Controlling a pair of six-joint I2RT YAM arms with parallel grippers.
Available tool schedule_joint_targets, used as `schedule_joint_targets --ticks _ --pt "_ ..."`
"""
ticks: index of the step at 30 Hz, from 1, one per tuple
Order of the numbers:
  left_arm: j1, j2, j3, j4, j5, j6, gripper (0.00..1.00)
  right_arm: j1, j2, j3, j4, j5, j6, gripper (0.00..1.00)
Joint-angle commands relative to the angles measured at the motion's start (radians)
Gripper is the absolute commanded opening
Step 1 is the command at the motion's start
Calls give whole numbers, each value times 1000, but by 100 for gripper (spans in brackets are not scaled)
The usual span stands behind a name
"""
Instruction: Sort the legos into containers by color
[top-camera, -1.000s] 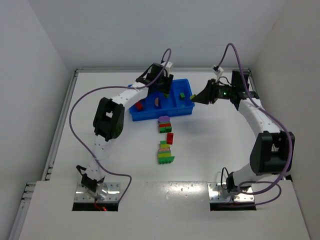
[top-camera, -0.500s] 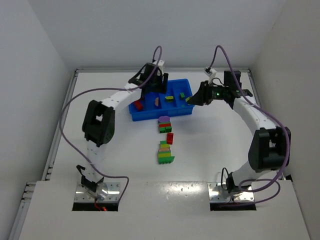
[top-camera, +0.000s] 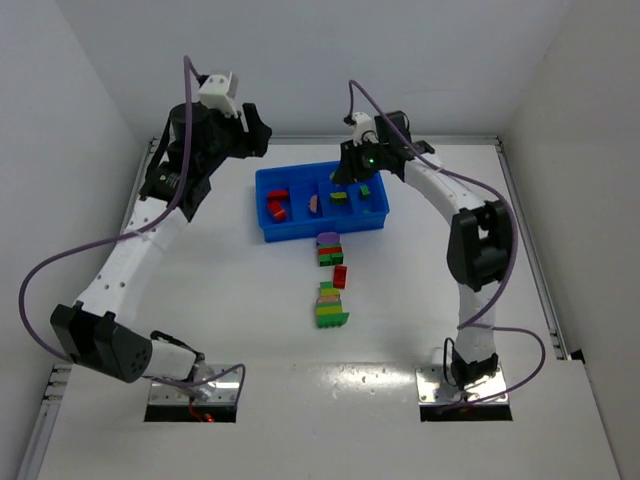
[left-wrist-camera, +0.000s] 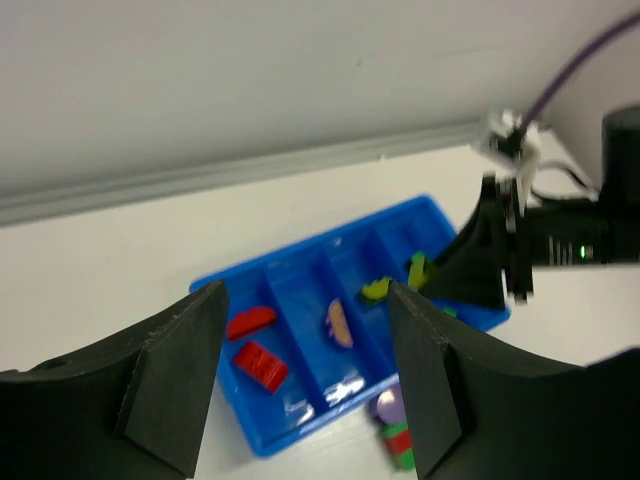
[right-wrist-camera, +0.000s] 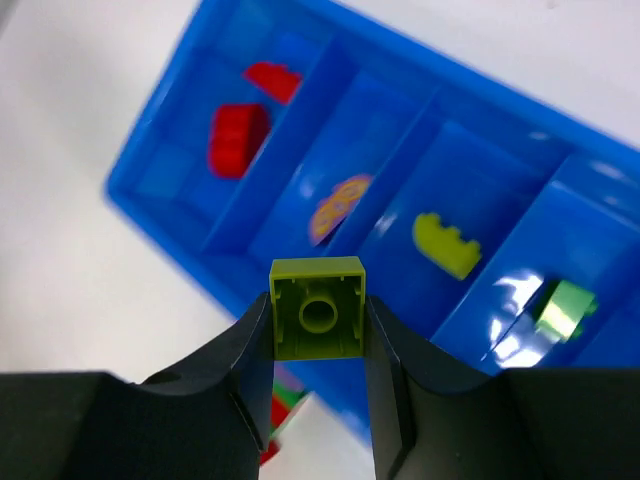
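Swinging well clear of the blue tray (top-camera: 262, 208), the left arm has lifted from its spot over the tray's far wall to a high perch off the tray's far-left corner, while the right arm has moved in from beyond the tray's right end to hang above its right half. The left gripper (top-camera: 252, 135) now stands with its jaws parted and nothing between them. The right gripper (top-camera: 345, 178) has its jaws drawn narrow on a yellow-green brick (right-wrist-camera: 318, 308), pinched by two opposite sides with its hollow underside facing the wrist camera. Inside the tray, two red bricks (right-wrist-camera: 238, 135) lie in the left-end compartment, a pink piece (right-wrist-camera: 338, 208) in the next, a second yellow-green piece (right-wrist-camera: 447, 243) in the third and a green brick (right-wrist-camera: 562, 308) at the right end. Unsorted legos (top-camera: 328, 247) wait in a short line running from just outside the tray's near wall towards the arm bases. The carried brick appears bound for the third compartment, yet from the wrist it reads as nearer the tray's near wall and the pink section. Let go from there, it could strike a divider and tip among the pink, or bounce out over the low wall.
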Motion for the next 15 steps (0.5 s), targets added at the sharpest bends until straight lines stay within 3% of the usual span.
schedule_joint_targets --ticks 1,6,15 --pt "26 -27 -87 -97 31 45 71 31 81 134 -23 200 -3 11" --pt "58 -69 -117 -97 95 27 72 64 183 238 -32 371 -3 19" --pt "169 -27 -161 -97 282 -48 72 91 286 307 -9 424 -24 31"
